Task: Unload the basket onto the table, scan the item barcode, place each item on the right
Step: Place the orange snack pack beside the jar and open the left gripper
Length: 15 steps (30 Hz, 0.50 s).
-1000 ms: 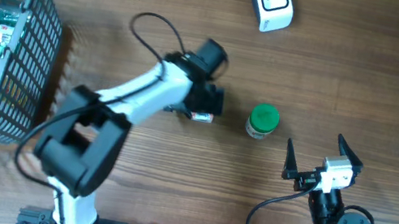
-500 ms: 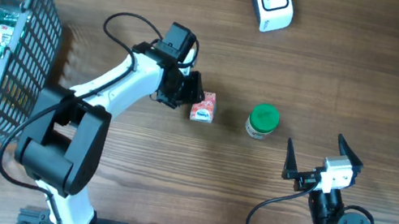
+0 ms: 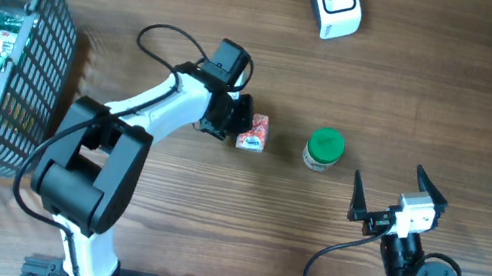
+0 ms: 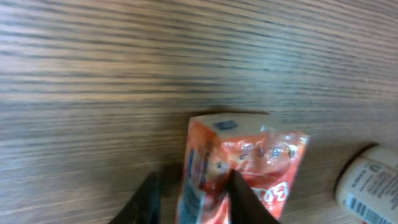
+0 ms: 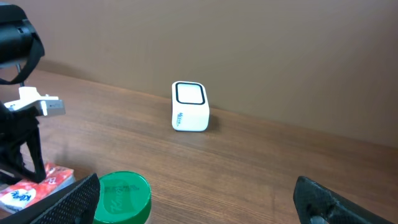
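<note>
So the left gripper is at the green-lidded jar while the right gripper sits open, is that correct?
Not quite: the overhead view shows the left gripper at the red packet; the green-lidded jar stands apart beside it. The right gripper does sit open.

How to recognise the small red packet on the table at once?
From the grey wire basket at the wooden table's left edge, follow the white left arm rightward. The small red-and-white packet lies at its fingers, left of the round green-lidded jar; it alone is boxy and red.
</note>
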Available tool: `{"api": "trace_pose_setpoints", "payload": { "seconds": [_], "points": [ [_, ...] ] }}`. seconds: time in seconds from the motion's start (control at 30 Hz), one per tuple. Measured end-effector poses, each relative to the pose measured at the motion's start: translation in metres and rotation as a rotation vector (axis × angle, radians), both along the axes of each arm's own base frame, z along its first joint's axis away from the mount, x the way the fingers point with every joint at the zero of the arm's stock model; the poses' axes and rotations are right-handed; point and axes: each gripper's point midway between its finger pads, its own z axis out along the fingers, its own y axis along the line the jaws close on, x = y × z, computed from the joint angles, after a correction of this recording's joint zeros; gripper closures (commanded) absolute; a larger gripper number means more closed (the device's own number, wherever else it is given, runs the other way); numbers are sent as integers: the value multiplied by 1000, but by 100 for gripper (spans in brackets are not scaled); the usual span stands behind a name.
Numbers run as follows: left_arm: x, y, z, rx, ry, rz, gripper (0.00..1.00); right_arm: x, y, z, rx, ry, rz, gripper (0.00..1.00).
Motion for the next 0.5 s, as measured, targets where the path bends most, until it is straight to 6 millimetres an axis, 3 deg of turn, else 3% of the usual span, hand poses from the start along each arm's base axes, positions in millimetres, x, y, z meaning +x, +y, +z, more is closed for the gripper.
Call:
{"api": "trace_pose_setpoints", "payload": {
  "seconds": [0.3, 0.5],
  "points": [
    [0, -8, 5, -5, -16, -19, 96, 0, 0, 0, 0, 0, 0, 0],
    [-5, 11, 16, 116, -47, -2, 96, 0, 0, 0, 0, 0, 0, 0]
  ]
}}
